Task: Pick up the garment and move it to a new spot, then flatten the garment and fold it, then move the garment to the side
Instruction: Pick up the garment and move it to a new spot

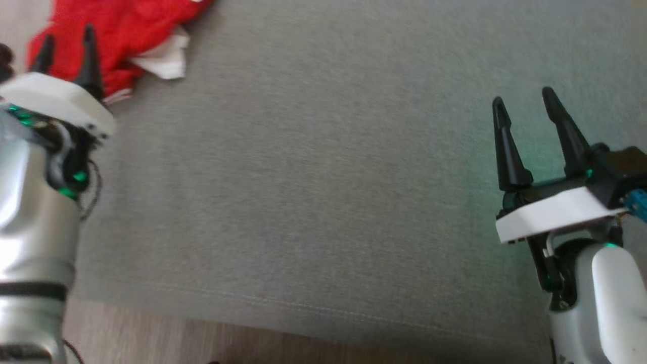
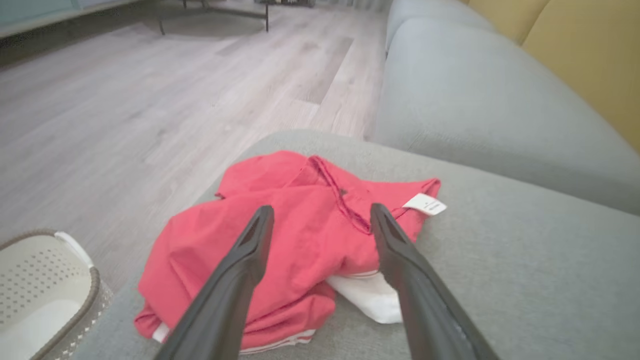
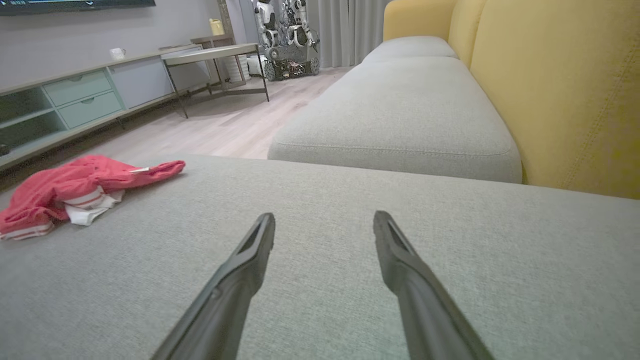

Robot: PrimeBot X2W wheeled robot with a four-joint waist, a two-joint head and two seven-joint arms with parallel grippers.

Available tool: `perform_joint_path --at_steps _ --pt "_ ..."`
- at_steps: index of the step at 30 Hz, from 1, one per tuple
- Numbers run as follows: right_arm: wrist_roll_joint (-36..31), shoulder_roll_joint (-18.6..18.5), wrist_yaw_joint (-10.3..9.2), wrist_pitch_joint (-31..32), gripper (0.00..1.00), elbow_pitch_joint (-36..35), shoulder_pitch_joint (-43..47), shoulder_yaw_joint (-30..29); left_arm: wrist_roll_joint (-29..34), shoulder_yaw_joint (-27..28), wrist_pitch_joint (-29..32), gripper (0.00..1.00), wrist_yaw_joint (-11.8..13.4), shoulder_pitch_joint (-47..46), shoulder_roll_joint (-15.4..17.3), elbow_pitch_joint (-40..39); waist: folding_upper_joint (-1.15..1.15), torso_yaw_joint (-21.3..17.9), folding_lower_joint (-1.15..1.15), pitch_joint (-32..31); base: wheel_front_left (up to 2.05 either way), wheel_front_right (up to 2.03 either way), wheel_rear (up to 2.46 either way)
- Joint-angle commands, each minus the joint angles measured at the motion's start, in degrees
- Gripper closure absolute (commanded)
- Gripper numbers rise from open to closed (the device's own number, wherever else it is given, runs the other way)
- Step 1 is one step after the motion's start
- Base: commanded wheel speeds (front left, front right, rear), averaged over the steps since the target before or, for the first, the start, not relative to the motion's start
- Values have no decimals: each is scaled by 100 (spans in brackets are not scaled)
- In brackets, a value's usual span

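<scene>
The left gripper (image 1: 68, 33) is hovering wide open over the red garment (image 1: 131, 25) bunched at the cushion's (image 1: 303, 177) far-left corner, the right gripper (image 1: 523, 96) idling equally wide, so the pickup is probably calling for lowering and pinching.

We saw a grey sofa cushion (image 1: 323, 202) carrying everything. On it lay one crumpled red garment (image 1: 116, 30) with white trim, just ahead of and below the left gripper (image 1: 68, 33), near the cushion's corner. Ahead of the right gripper (image 1: 523, 96) the grey weave ran flat, and the garment lay well off to that gripper's left.
</scene>
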Motion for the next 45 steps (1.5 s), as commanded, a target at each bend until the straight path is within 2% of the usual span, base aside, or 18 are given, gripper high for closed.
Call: perform_joint_path --at_steps 1,7,14,15,16,21,25,31,32,33,37,41,45 --pt "-41 -11 -4 14 0 -238 -137 169 -17 233 17 0 -46 -290 366 83 0 -364 -2 336 0 0 0" --pt "-109 -11 -4 82 0 -314 -247 228 -8 144 263 0 -309 -961 558 1760 0 -745 -2 537 0 0 0" --pt "-58 -11 -4 133 0 -448 -203 148 12 18 533 2 -462 -1362 631 2783 0 -857 -2 708 0 0 0" --pt "-54 -11 -4 134 0 -453 -202 138 20 -7 522 89 -490 -1402 628 2847 0 -852 -2 719 0 0 0" --pt "-53 -11 -4 136 0 -457 -205 125 30 -31 496 100 -516 -1435 627 2897 0 -839 -2 729 0 0 0" --pt "-57 -11 -4 135 0 -463 -262 71 11 -89 11 100 -659 -1562 581 2932 0 -703 -2 708 0 0 0" --pt "-62 -11 -4 79 0 -441 -331 59 -11 -104 -623 100 -721 -1645 618 2777 0 -611 -2 616 0 0 0" --pt "-18 -11 -4 -65 0 -304 -322 -18 -43 41 -935 100 -741 -1457 718 2313 0 -561 -2 298 0 0 0" --pt "-18 -11 -4 -88 0 -285 -314 -37 -30 128 -941 100 -729 -1394 761 2082 0 -554 -2 244 0 0 0" --pt "-11 -11 -4 -144 0 -243 -296 -65 54 343 -945 100 -629 -1136 818 1498 0 -555 -2 119 0 0 0" --pt "28 -11 -4 -232 0 -95 -195 -75 316 768 -947 100 -390 -235 799 232 0 -606 -2 -224 0 0 0" --pt "78 -11 -4 -303 0 66 -9 -82 591 1033 -948 100 -134 898 644 -1065 0 -649 -2 -629 0 0 0" --pt "192 -11 -4 -363 0 214 256 -116 682 1075 -939 100 158 2027 421 -2143 0 -669 -2 -1050 0 0 0"
